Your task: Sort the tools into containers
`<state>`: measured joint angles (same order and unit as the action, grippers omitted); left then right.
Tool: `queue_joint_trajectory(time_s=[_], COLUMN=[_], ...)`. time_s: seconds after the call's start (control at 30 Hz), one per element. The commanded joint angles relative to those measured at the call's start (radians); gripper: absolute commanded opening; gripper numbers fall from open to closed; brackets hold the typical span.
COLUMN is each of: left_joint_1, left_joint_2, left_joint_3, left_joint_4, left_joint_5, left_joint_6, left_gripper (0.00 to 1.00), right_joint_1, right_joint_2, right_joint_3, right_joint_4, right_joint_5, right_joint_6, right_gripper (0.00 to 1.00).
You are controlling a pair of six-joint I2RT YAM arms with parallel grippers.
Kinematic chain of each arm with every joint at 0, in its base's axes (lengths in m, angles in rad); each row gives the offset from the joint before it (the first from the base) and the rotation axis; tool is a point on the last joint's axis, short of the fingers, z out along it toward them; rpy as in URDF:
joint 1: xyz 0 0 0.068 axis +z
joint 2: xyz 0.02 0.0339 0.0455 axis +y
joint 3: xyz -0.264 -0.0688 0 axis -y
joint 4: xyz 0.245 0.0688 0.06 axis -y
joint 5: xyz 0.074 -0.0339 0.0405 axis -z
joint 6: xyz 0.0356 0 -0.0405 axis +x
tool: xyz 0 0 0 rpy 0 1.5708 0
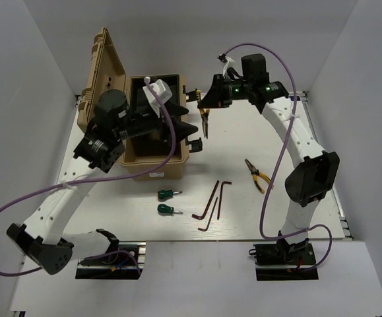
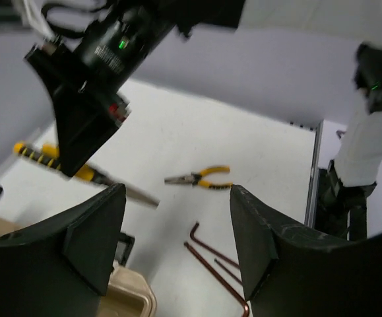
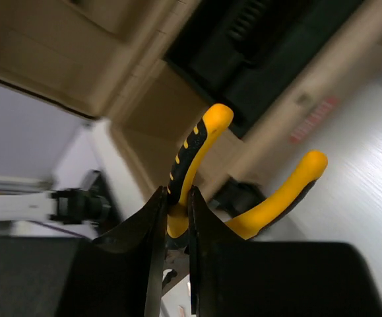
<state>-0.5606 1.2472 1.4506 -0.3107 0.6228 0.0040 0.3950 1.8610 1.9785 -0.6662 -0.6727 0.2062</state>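
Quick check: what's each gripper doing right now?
Left gripper: open, holding nothing.
Right gripper: closed on one handle of the yellow-and-black pliers, lifted off the table.

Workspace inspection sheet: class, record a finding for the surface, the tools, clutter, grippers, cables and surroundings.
Surface: white table, open tan case at back left.
Job's things: held pliers in the air; second pliers, two screwdrivers, three hex keys on the table.
Clutter: nothing seen.
Grippers: right gripper shut on held pliers beside the case; left gripper open, empty, by the case.
Cables: purple cable looping off each arm.
Surroundings: plain white walls.
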Motion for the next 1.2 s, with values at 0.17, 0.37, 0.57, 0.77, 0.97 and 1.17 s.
queue_joint_trajectory(time_s=[0.17,0.37,0.57,0.77,0.97,1.17], left_joint_1=[-0.012,-0.012,-0.012,-0.012,-0.012,-0.012], left_joint_2=[-0.106,-0.115,-0.137,-0.146,-0.166,-0.175], left_joint_3=[-0.03,-0.068,-0.11,-0.119,-0.128,-0.137], left_joint_4=[0.119,0.11,0.131,0.099,0.081,0.062], left_joint_5=[0.078,0.037,0.017,-0.014,-0.023,-0.044], left_joint_6=[-0.018,-0.029,-0.05,-0.041,-0.032,-0.032], left_gripper=[0.75,0.75,0.75,0.75,0.75,0.75], right_joint_1=[0.08,0.159,0.194,0.214,0.242,0.272], right_joint_2=[0.142,0.216,0.251,0.241,0.242,0.207], right_joint_3=[-0.09,-0.023,0.025,0.005,-0.003,-0.02], right_joint_4=[0.747,0.886,0.621,0.427,0.346,0.284], right_joint_5=[-0.353,-0.37,-0.272,-0.145,-0.041,-0.024], right_joint_6=[0.68,0.575,0.215,-0.005,-0.125,-0.202], right_gripper=[0.0,0.0,0.0,0.0,0.0,0.43])
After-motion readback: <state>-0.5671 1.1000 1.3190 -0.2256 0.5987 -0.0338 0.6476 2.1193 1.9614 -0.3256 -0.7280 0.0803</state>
